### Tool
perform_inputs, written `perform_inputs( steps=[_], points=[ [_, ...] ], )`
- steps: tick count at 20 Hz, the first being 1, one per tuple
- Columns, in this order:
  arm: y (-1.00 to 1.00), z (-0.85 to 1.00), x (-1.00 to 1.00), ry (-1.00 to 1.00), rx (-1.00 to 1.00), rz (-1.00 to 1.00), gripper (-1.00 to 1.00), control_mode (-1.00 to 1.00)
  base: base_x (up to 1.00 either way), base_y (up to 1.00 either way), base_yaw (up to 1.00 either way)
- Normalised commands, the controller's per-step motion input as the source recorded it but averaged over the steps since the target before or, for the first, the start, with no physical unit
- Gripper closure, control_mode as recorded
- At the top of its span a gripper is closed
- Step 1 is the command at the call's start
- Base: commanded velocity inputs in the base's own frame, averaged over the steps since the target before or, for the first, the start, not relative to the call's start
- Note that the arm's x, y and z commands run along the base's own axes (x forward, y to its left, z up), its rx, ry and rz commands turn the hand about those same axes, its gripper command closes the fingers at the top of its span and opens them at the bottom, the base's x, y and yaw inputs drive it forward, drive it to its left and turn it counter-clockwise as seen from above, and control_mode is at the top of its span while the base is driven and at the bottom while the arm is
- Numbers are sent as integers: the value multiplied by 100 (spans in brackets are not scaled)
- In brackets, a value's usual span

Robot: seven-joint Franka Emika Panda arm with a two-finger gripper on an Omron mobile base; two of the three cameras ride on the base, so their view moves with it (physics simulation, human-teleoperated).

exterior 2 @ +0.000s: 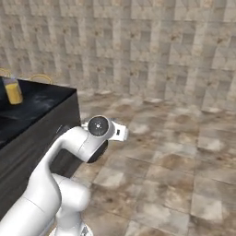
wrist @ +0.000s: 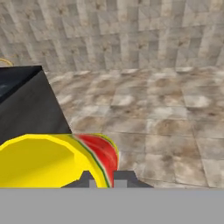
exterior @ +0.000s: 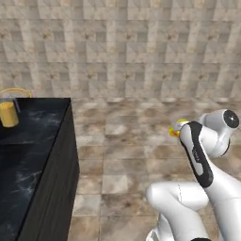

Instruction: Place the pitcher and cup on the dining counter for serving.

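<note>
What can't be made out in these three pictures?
- Cup, hand view: its base is cut off by the bottom edge; left base view shows just a sliver behind the arm.
- Pitcher, left base view: cut by the left edge; small in the right base view.
- Counter: runs off-frame left.

Yellow cup (wrist: pixel 43 162) (red mark on its side) pinched in the tool (wrist: pixel 104 178), dining counter (wrist: pixel 26 105) beyond.

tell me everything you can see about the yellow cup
The cup is bright yellow with a red, green-edged mark on its outside and an open, empty-looking mouth. In the hand view its rim sits between the shut gripper fingertips, so it looks held by the rim. In the left base view a bit of it peeks from behind the arm, above the tiled floor, short of the dining counter.
</note>
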Motion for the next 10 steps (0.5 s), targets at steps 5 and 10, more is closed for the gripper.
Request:
perform_inputs(
  steps=[5, 10],
  points=[
    [0, 0, 0, 0, 0, 0, 100, 100, 100, -36, 47],
    [0, 0, 0, 0, 0, 0, 100, 100, 100, -7, 68]
  ],
)
